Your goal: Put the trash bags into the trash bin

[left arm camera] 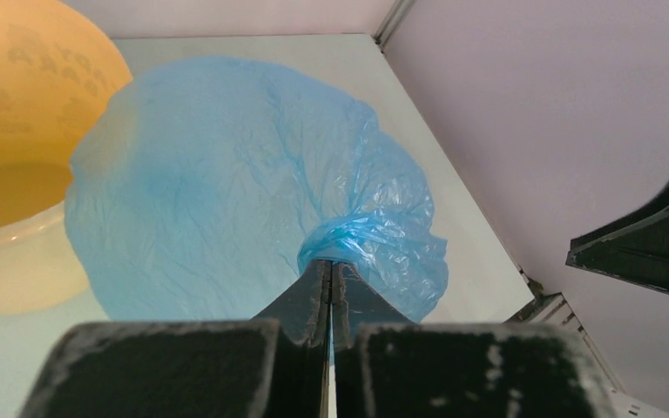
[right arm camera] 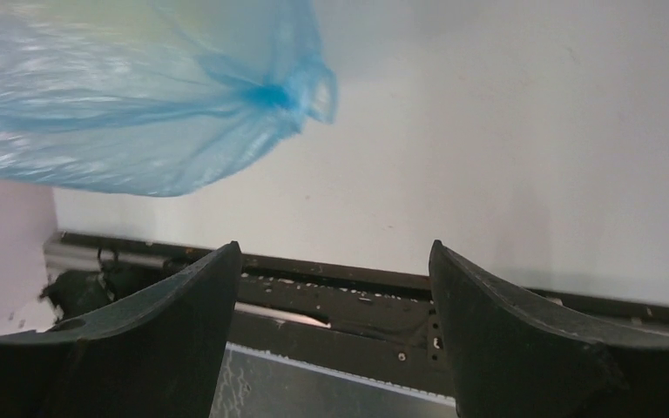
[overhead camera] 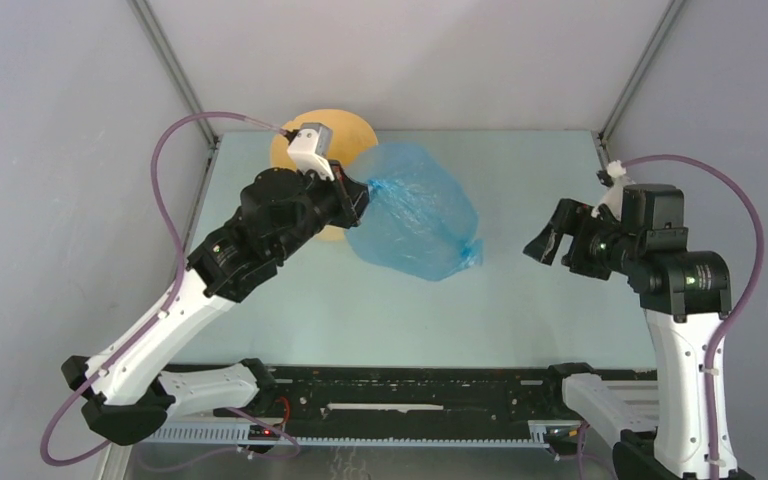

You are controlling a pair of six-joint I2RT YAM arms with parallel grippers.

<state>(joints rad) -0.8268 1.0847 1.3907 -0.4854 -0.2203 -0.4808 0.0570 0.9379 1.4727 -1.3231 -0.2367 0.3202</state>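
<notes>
Light-blue plastic bag (overhead camera: 412, 215), neck pinched by left gripper (left arm camera: 331, 274) (seen from its wrist and from above), beside yellow-tan round bucket (overhead camera: 288, 150), table (overhead camera: 360, 300) far-left corner; right gripper (right arm camera: 335, 252) open, apart.

You worked over a pale, faintly green table (overhead camera: 380, 310) boxed in by plain grey walls: a back wall (overhead camera: 410, 60), a left wall (overhead camera: 50, 200) and a right wall (overhead camera: 740, 100). Slim metal struts (overhead camera: 168, 55) ran up the two far corners. A black rail (overhead camera: 410, 382) lined your near edge. The light was soft and even.
</notes>
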